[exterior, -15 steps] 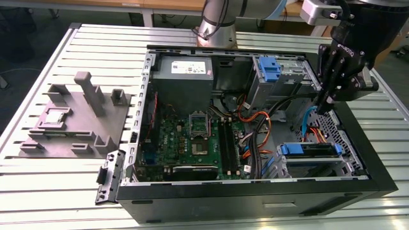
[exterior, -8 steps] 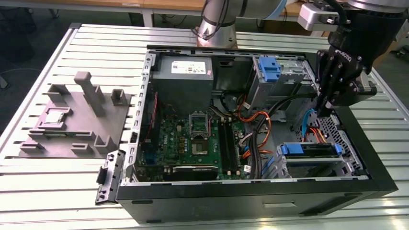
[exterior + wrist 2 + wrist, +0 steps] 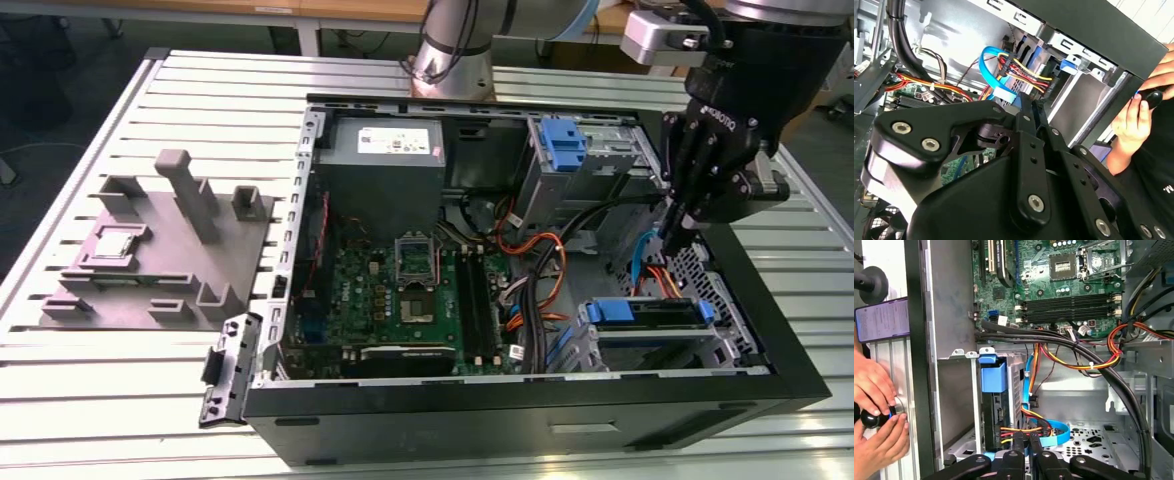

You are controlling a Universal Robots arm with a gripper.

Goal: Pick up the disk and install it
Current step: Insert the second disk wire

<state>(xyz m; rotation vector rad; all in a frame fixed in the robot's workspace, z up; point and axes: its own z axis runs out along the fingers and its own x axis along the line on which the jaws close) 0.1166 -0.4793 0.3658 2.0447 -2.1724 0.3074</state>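
The pincer (image 3: 663, 238) tips are hidden among cables (image 3: 641, 262) in the exterior view.

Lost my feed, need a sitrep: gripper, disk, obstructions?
Gripper above drive cage, fingers shut, empty. Disk sits in the cage. Blue cable close by the fingers.

You'll find the disk (image 3: 650, 313) at about 4 o'clock inside the open computer case (image 3: 534, 425) in the exterior view, seated in the metal drive cage (image 3: 721, 345) by the case wall. Its blue bracket faces up across the cage's top, the dark drive body below it. In the first wrist view the disk (image 3: 992, 377) shows its blue bracket end, with coloured cables (image 3: 1026, 429) just beside it.
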